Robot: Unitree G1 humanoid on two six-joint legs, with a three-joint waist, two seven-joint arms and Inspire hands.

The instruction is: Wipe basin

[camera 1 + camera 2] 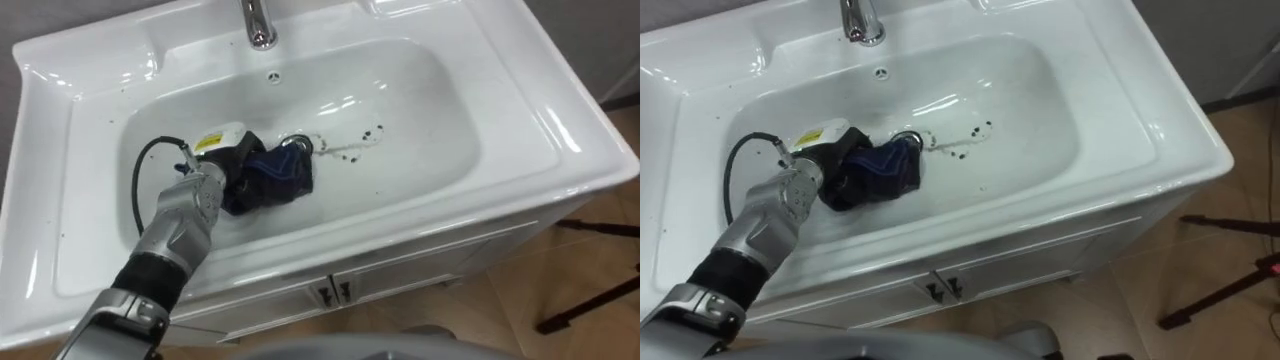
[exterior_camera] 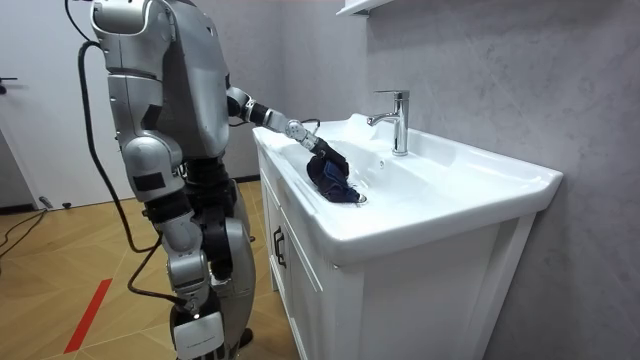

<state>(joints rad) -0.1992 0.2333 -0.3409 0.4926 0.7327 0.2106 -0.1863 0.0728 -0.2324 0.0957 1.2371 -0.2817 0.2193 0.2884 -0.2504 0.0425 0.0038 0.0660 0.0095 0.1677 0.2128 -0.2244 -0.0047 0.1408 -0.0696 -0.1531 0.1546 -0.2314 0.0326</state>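
White ceramic basin (image 1: 520, 130) is holding a crumpled dark blue cloth (image 1: 278, 178), which is lying against the drain below the chrome faucet (image 1: 258, 22). The robot's left hand (image 1: 232, 152) is resting on the cloth with its fingers buried in the folds, so I cannot tell their grip.

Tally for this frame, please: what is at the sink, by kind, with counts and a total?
Basin: 1
Tap: 1
Dark blue cloth: 1
Cabinet door handles: 2
Left hand, at the cloth in the basin: 1
Total: 6
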